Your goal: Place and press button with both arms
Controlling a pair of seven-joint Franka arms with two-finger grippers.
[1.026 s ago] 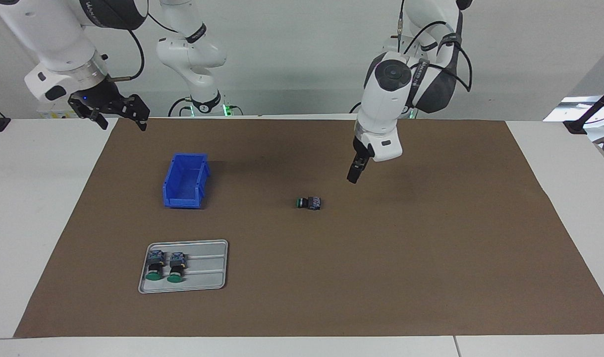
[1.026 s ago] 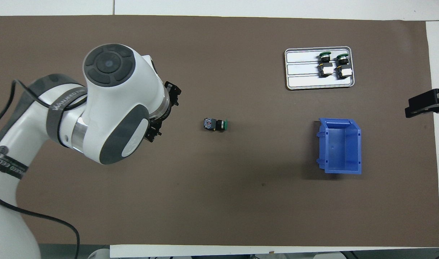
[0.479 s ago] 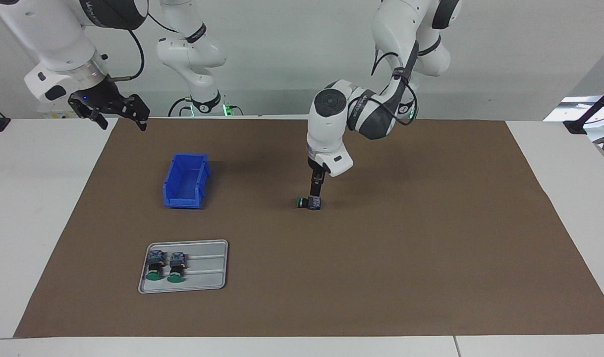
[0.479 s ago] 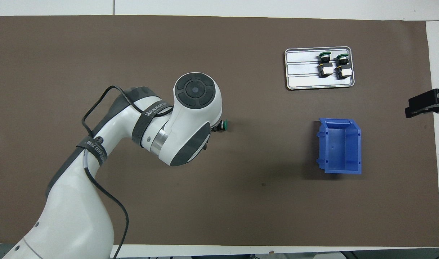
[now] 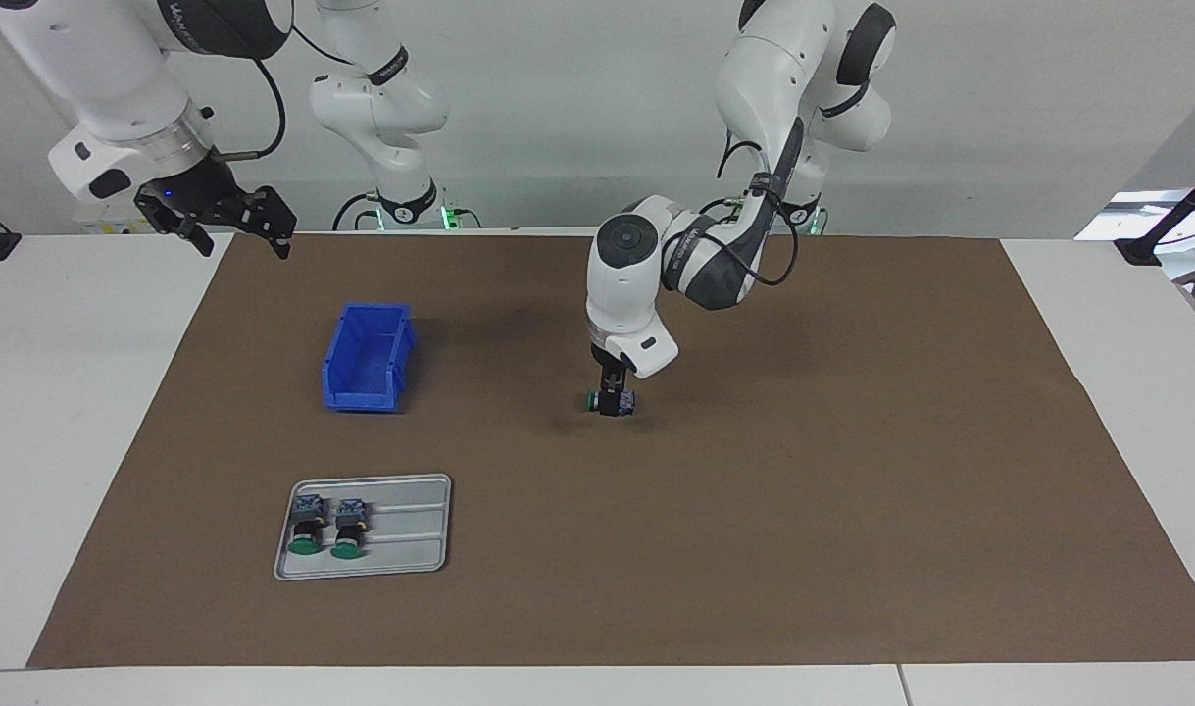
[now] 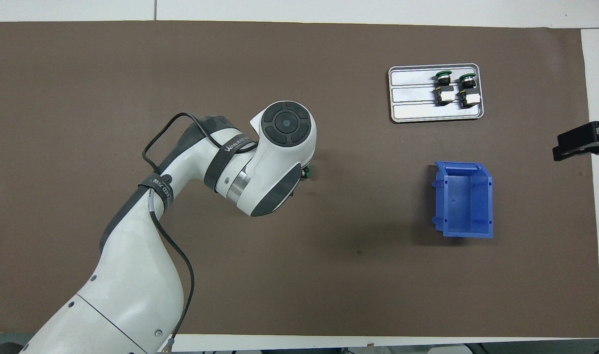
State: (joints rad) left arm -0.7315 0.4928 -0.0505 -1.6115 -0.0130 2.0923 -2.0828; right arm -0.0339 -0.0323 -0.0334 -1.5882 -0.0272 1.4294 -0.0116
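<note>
Left gripper down at the button lying mid-mat, fingers spread and straddling it, grip not confirmed. Right gripper waiting with fingers apart above the mat's edge near blue bin. Two more buttons on grey tray.

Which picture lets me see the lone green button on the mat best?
The facing view. There the button lies in the open on the brown mat, with the left tool down at it. In the overhead view the left arm's wrist covers nearly all of it; only a sliver of green cap peeks out.
</note>
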